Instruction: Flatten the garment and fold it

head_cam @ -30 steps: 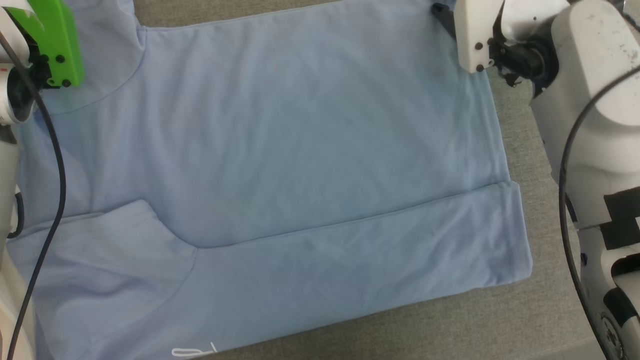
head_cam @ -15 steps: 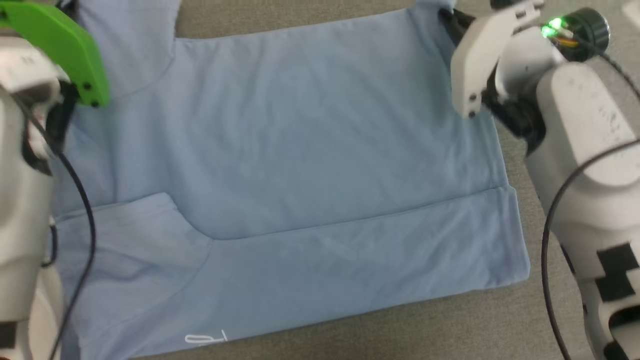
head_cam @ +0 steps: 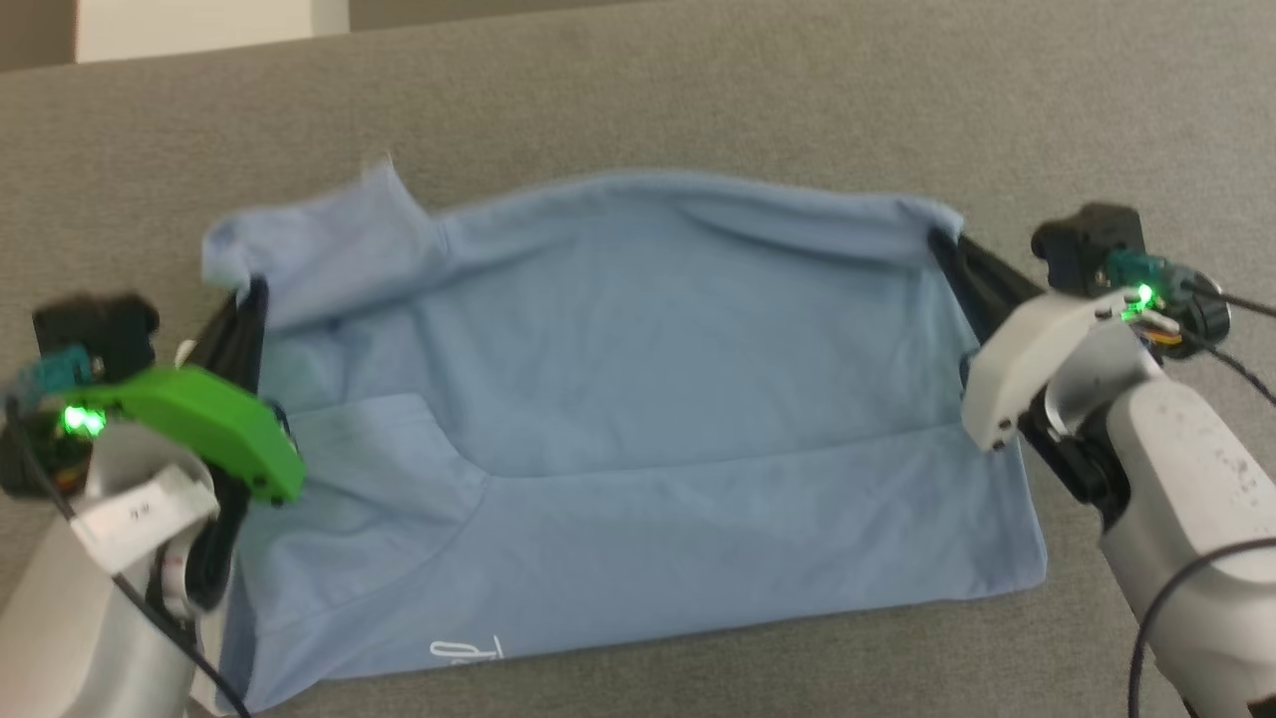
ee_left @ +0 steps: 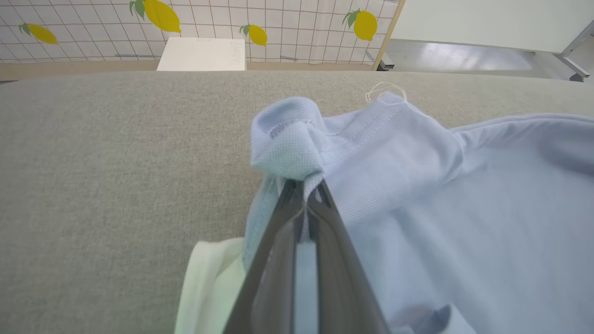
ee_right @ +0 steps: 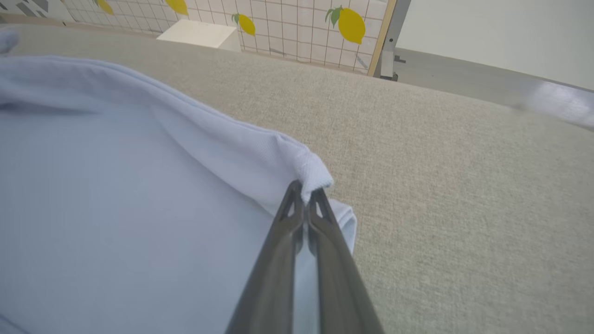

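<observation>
1. Across the middle of the grey padded surface (head_cam: 698, 90) the garment (head_cam: 638, 399) lay mostly flat. Its near long edge was turned over into a band (head_cam: 758, 529), and its far edge was raised off the surface at 12 o'clock.
2. At the garment's 9 o'clock the left gripper (head_cam: 254, 294) was clamped on a bunched far corner of the fabric. At 3 o'clock the right gripper (head_cam: 939, 241) was pinched shut on the opposite far corner.
3. Each grip took only a small tuft at the fingertips. The soft knit could probably slip free if the arms pulled apart too hard or lifted unevenly, and that edge would then drop crooked.
4. The slack span between the two corners sagged, so it might crease or tuck under itself when carried toward 6 o'clock.
5. Counted: one garment, two grippers, two dark fingers (ee_right: 278, 269) on each, one folded band, one white script logo (head_cam: 467, 653).
</observation>
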Tool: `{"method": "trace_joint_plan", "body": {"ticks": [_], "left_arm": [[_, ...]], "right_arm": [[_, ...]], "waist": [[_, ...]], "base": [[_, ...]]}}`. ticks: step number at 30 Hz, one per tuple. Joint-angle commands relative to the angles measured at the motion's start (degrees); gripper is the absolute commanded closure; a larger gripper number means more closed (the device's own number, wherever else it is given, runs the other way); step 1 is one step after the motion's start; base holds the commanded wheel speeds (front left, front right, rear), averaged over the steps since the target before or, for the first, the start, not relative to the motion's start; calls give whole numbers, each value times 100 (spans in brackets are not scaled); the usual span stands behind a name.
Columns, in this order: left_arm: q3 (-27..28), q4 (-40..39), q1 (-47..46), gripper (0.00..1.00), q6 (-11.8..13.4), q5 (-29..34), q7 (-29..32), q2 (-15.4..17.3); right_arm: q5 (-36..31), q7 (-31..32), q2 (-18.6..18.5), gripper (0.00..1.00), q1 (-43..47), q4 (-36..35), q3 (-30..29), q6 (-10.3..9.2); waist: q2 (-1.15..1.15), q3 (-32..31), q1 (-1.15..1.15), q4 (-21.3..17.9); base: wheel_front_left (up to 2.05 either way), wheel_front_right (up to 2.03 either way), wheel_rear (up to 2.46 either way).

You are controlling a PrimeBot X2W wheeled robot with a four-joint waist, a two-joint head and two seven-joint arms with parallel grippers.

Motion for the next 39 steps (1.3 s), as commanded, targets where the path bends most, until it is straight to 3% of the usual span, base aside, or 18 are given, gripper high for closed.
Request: {"method": "trace_joint_plan", "body": {"ticks": [1, 13, 27, 28, 29, 30, 31, 39], "left_arm": [[44, -87, 280, 100, 32, -118, -40, -1], [-149, -347, 1800, 100, 0, -485, 159, -32], [-705, 192, 1994, 100, -114, -346, 416, -155], [-697, 213, 1979, 77, -103, -353, 366, -195], [-683, 222, 1963, 53, -94, -357, 284, -242], [-666, 219, 1958, 0, -86, -352, 199, -273], [-640, 202, 1956, 0, -70, -333, 73, -306], [-369, -95, 2045, 0, 94, -201, -1182, -692]], "right_arm": [[47, 86, -77, 100, 179, -74, 6, -10], [172, 1592, -759, 100, 1214, -635, 241, -10], [182, 3083, -744, 100, 1788, -931, 130, -10], [199, 3086, -713, 100, 1819, -969, 76, -10], [207, 3047, -677, 90, 1862, -1031, -6, -10], [212, 3028, -651, 45, 1908, -1079, -73, -10], [222, 3014, -617, 0, 1985, -1139, -174, -10], [192, 2804, -181, 0, 2819, -1901, -1103, -10]], "waist": [[0, -356, 0, 242], [0, -568, 0, 464], [0, -564, 0, 556], [0, -587, 0, 567], [0, -628, 0, 584], [0, -666, 0, 597], [0, -721, 0, 615], [0, -1119, 0, 768]], "base": [[0, 0, 0], [0, 0, 0], [0, 0, 0], [0, 0, 0], [0, 0, 0], [0, 0, 0], [0, 0, 0], [0, 0, 0]]}}
